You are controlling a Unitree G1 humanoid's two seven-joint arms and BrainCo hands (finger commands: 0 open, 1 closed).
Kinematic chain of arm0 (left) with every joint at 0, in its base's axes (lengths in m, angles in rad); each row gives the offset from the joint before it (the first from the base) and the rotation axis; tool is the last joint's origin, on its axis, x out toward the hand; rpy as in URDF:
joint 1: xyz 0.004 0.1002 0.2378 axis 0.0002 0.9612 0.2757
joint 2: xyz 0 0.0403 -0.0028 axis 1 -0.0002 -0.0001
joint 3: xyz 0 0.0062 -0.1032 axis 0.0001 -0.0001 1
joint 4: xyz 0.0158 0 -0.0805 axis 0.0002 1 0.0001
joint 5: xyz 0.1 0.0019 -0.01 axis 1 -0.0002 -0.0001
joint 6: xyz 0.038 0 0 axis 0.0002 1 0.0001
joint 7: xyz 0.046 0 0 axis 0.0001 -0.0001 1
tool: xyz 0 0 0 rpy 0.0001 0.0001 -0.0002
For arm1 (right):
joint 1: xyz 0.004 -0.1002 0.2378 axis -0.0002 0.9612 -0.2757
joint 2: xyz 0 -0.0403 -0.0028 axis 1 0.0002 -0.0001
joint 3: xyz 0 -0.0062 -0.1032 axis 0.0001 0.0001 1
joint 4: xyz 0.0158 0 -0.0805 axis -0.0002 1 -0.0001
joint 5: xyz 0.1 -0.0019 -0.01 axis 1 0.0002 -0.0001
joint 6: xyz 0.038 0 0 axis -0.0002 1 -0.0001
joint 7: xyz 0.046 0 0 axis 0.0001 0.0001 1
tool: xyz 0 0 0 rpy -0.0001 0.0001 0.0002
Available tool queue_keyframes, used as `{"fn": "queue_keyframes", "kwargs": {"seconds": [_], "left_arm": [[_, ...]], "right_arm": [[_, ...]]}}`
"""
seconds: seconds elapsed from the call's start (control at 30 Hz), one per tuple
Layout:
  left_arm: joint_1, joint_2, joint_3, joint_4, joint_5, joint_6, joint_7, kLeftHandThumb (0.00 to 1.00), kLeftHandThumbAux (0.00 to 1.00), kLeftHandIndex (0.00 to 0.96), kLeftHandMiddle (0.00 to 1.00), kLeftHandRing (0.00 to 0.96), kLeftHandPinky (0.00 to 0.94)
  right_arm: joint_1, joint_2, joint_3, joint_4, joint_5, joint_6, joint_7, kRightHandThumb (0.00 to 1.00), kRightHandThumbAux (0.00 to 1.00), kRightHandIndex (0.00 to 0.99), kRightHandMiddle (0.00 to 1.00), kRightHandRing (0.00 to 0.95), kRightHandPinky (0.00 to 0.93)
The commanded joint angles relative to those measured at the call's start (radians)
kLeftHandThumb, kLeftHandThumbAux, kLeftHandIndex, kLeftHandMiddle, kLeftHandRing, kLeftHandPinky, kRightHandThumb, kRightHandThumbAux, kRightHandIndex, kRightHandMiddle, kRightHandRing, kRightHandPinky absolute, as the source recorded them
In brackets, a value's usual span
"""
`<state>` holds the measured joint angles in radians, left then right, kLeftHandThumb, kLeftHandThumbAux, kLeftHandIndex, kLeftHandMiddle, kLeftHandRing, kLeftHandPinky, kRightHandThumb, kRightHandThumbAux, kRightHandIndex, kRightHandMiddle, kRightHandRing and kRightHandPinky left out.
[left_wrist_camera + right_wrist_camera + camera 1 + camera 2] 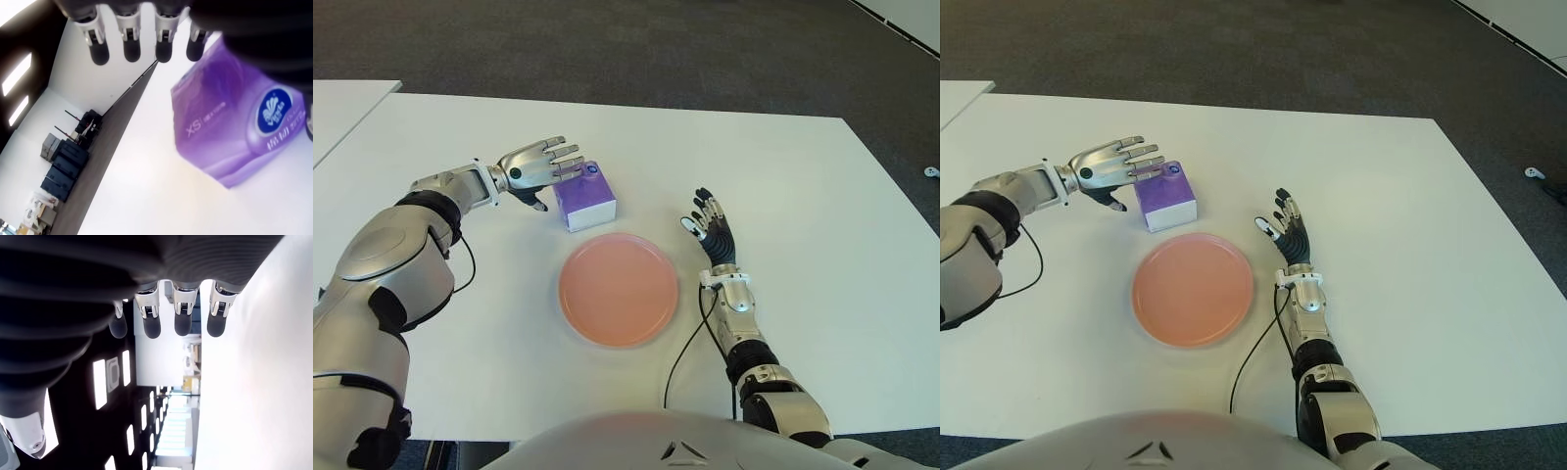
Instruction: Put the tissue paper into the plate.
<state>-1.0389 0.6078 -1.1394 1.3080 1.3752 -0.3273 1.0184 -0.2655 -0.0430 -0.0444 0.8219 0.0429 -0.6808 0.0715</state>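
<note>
The small purple plastic-wrapped pack of tissue paper [586, 197] sits on the white tabletop [783, 176], just beyond the far rim of the round pink plate [618, 290], so nothing has gone into the plate yet. The left robot hand [540, 164] is right at the pack on its left side, fingers [566, 154] spread and reaching over its top edge, thumb hanging down beside it. From here I'd say it is not gripping; the wrist view shows the fingers extended straight past the pack. What's left is the grasp, the lift and the short carry to the plate. The right robot hand [710, 227] shows to the right of the plate, fingers spread, holding nothing. A black cable [690, 343] trails from that arm across the tabletop near the plate's right rim. Nothing stands between pack and plate.
</note>
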Motion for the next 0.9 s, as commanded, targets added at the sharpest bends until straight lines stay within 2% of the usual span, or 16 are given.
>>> {"fn": "queue_keyframes", "kwargs": {"seconds": [0.03, 0.3, 0.73, 0.9], "left_arm": [[-0.001, -0.015, 0.016, -0.008, -0.024, -0.051, 0.035, 0.107, 0.354, 0.000, 0.000, 0.000, 0.000], [0.017, -0.025, 0.032, -0.013, -0.046, -0.108, 0.033, 0.102, 0.372, 0.000, 0.000, 0.000, 0.000], [0.038, -0.035, 0.038, -0.026, -0.057, -0.113, 0.066, 0.073, 0.390, 0.000, 0.000, 0.000, 0.000], [0.068, -0.056, 0.035, -0.022, -0.059, -0.103, 0.062, 0.059, 0.388, 0.000, 0.000, 0.000, 0.000]], "right_arm": [[0.164, 0.019, -0.002, 0.156, -0.012, -0.017, 0.013, 0.000, 0.585, 0.000, 0.000, 0.000, 0.000], [0.161, 0.017, -0.005, 0.170, -0.018, -0.015, 0.019, 0.000, 0.584, 0.000, 0.000, 0.000, 0.000], [0.173, 0.009, 0.006, 0.161, -0.040, -0.029, 0.006, 0.000, 0.604, 0.000, 0.000, 0.000, 0.000], [0.182, 0.007, 0.015, 0.152, -0.050, -0.040, 0.000, 0.000, 0.607, 0.000, 0.000, 0.000, 0.000]]}}
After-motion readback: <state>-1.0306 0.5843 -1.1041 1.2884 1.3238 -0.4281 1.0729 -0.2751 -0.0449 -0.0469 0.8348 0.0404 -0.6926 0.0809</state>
